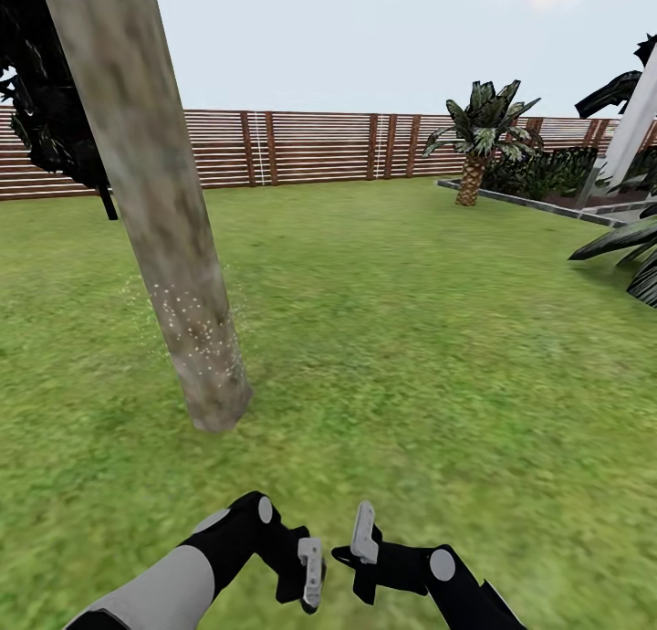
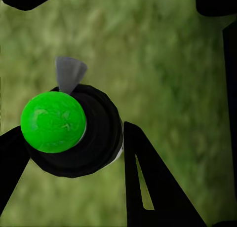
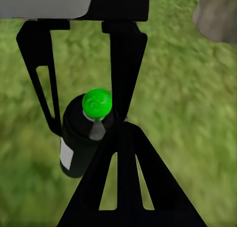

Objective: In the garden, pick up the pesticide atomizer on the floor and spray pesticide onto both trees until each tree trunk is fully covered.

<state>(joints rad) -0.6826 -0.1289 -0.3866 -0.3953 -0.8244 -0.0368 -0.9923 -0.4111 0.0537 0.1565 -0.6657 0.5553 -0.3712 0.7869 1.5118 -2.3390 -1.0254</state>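
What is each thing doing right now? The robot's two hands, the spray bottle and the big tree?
left gripper: shut on the atomizer.
right gripper: shut, holding nothing.
atomizer: clamped between the left gripper's fingers, green top showing.
tree trunk: standing in the grass, white spray specks on its lower part, bare bark higher up.

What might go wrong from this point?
1. The white speckles sit only low on the tree trunk; the bark above could stay untreated.
2. The right gripper is close to the atomizer held by the left gripper; a bump might knock it loose onto the grass.
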